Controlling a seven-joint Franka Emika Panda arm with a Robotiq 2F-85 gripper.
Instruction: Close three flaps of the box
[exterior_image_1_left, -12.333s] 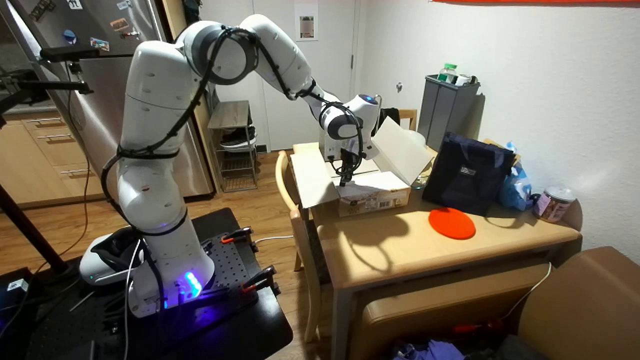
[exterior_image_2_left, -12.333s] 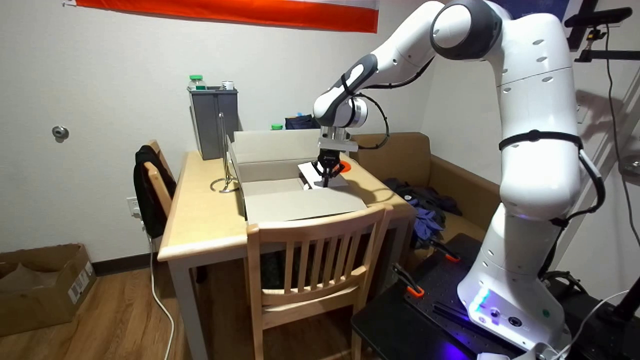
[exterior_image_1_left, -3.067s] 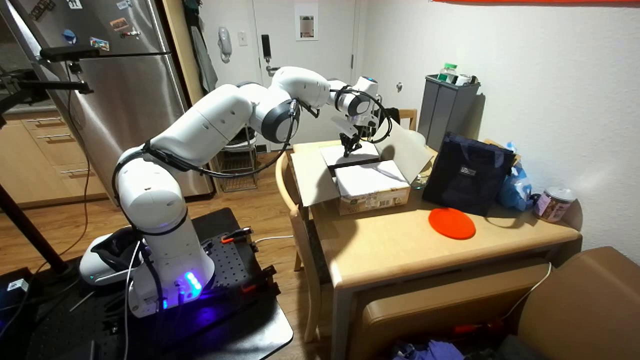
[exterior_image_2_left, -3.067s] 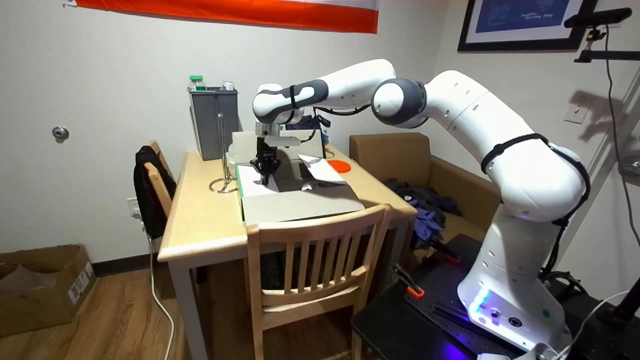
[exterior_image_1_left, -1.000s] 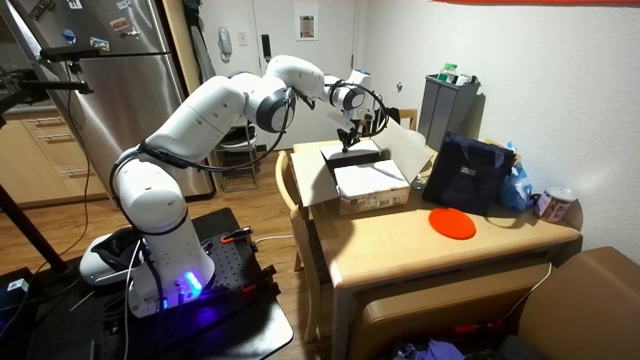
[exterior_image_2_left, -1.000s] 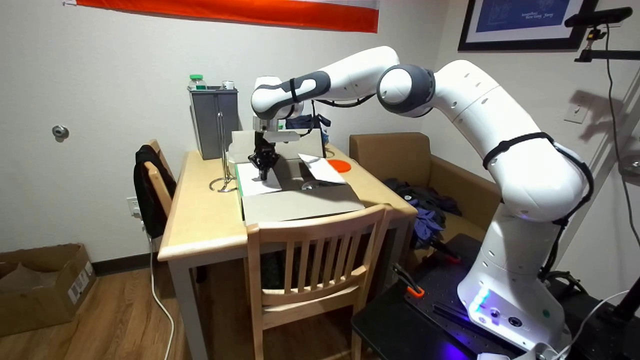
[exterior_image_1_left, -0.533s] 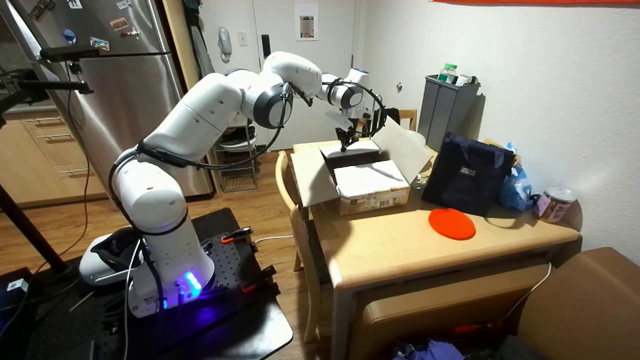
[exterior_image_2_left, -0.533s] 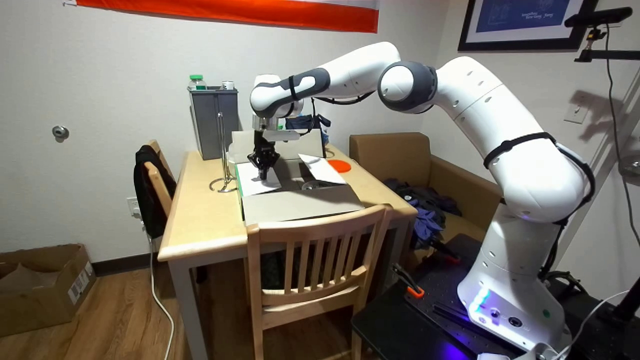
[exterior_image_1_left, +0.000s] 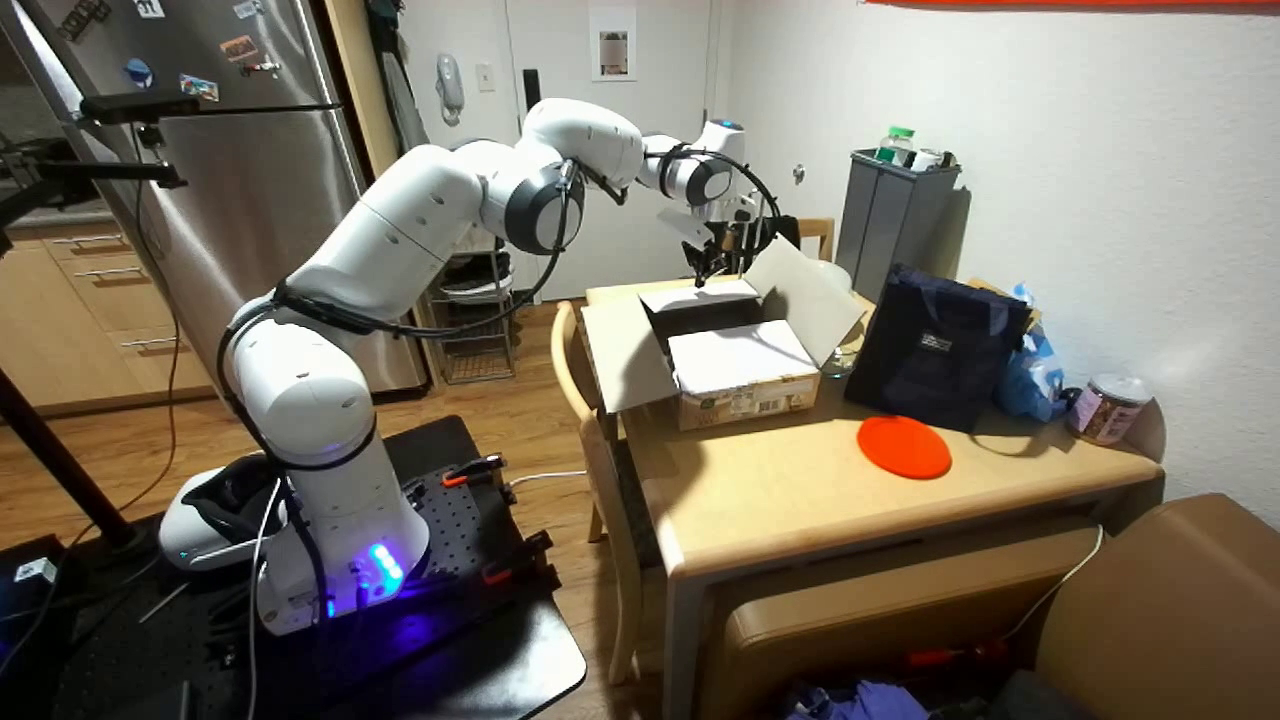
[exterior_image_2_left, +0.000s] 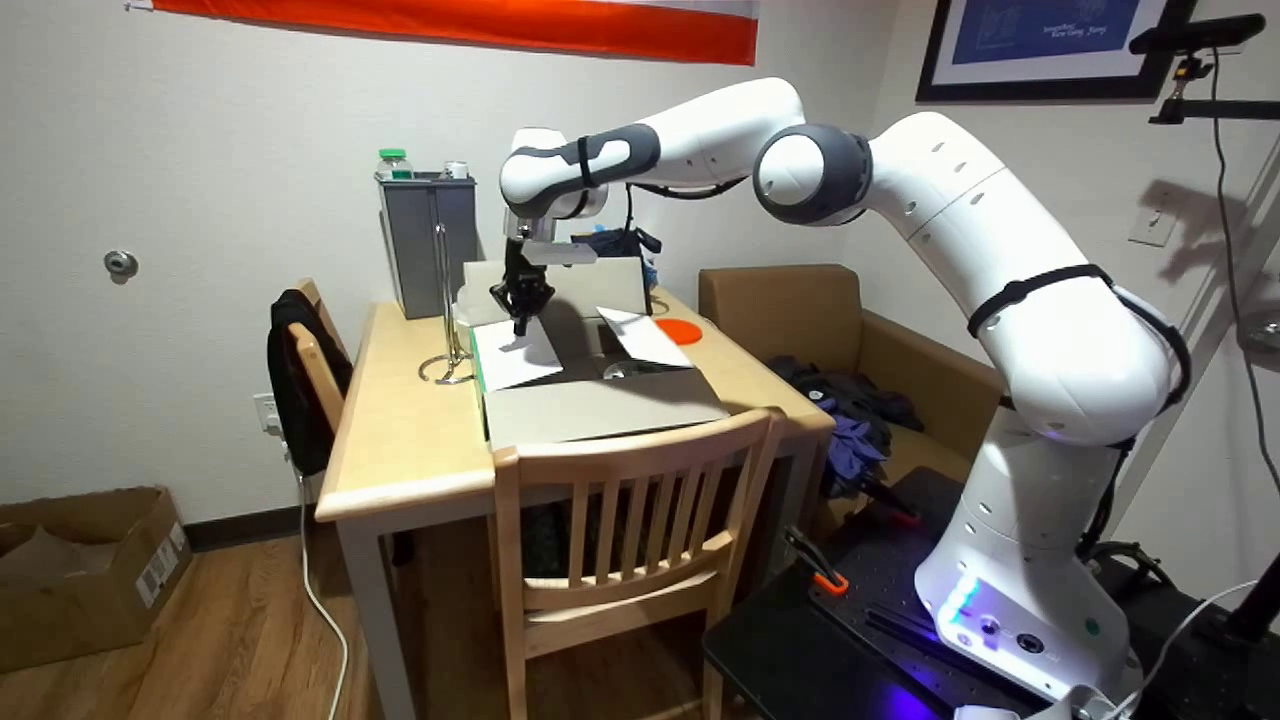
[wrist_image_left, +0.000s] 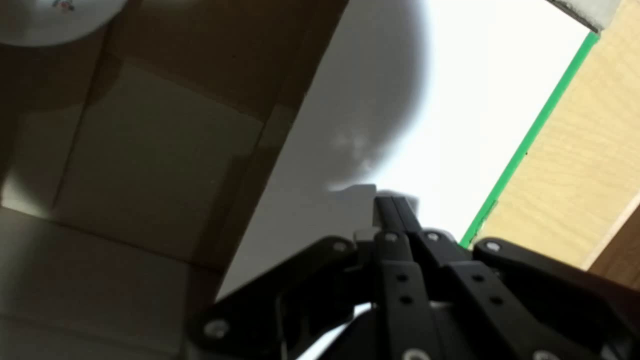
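The tan box stands on the table with its dark inside partly showing. Two white end flaps lie folded inward over the opening: the near one and the far one, which fills the middle of the wrist view. A long flap is folded outward toward the chair. The opposite long flap stands up, leaning outward. My gripper is shut and empty, its fingertips together just above the far white flap, as the wrist view and an exterior view show.
A white round dish lies inside the box. A metal stand is beside the far end. A black bag and an orange disc are on the table. A wooden chair stands at the outward flap.
Twelve seconds ago my gripper was over the near end flap. It has moved to the far end flap, which has come down inward. In the last second it has risen off that flap.
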